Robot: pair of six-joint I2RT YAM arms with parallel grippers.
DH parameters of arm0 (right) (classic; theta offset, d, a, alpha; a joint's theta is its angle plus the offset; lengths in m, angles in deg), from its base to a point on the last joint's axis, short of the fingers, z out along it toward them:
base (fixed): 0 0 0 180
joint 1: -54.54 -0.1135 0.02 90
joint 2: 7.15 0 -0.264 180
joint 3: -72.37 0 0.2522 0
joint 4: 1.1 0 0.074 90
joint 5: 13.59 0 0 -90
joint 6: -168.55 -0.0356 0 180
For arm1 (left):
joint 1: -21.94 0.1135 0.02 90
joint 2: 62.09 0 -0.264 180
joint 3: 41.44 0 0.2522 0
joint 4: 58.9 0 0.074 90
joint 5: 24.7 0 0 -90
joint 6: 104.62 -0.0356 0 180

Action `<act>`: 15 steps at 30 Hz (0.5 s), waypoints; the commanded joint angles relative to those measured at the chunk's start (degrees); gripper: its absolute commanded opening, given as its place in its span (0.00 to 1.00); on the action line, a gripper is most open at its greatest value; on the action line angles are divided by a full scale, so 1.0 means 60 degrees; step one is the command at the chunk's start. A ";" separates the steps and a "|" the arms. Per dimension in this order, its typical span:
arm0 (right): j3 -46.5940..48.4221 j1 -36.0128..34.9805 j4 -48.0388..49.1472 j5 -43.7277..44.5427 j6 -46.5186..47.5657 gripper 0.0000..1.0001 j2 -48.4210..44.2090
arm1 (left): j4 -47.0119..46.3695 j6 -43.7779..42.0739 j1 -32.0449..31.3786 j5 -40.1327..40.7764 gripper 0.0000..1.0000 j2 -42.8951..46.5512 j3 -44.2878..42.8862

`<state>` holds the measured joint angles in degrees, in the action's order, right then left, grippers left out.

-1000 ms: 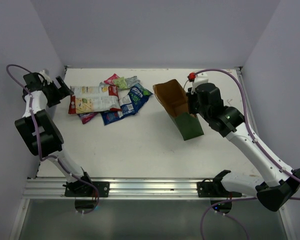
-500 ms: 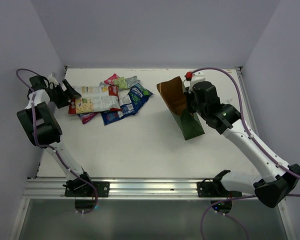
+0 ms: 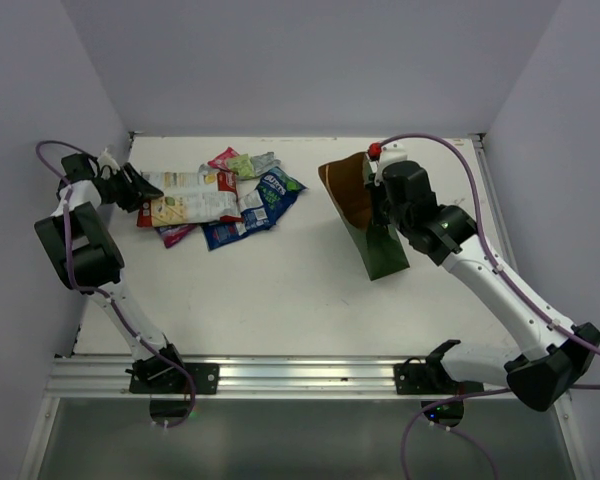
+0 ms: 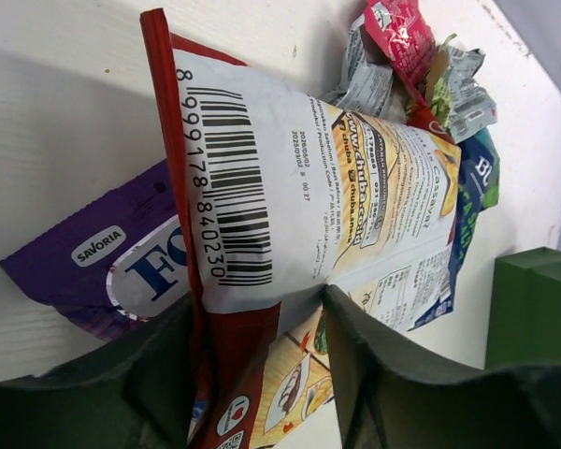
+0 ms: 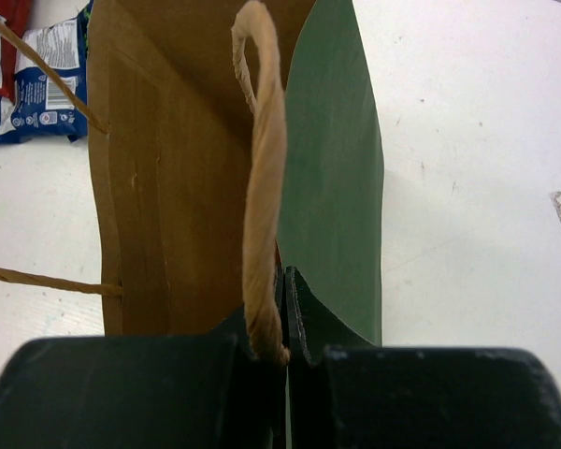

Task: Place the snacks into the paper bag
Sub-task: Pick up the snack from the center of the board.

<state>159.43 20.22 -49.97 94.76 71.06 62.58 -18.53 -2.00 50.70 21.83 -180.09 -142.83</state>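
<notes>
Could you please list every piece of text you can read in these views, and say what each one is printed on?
"8 999178 840230": under the barcode on the large chip bag.
"SAVORIA": purple packet.
"FO", cut off: same packet.
Chip bag fine print: too small to read.

Chip bag (image 3: 185, 197) atop smaller packets (image 3: 265, 200), left on the table (image 3: 280, 290), paper bag (image 3: 365, 215) well apart at right

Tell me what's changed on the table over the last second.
The left gripper swung inward to the chip bag; its jaws have narrowed and now straddle the bag's red end. The right gripper stays shut on the paper bag, which turned slightly. The other snacks haven't moved.
</notes>
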 commanded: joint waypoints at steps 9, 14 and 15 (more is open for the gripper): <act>0.0484 0.0008 -0.0227 0.0135 0.0193 0.00 0.0023 | -0.0670 0.0401 -0.0002 -0.0857 0.32 0.0578 0.0455; 0.0528 0.0023 -0.0256 0.0325 0.0251 0.00 -0.0006 | -0.0495 0.0533 -0.0046 -0.0857 0.14 0.1018 0.0543; 0.0528 0.0008 -0.0271 0.0369 0.0252 0.00 -0.0021 | -0.0495 0.0562 -0.0104 -0.0842 0.13 0.1105 0.0558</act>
<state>160.31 20.22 -50.54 95.33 71.69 62.63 -20.58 0.07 50.63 18.58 -178.43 -139.64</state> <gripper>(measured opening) 0.019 0.146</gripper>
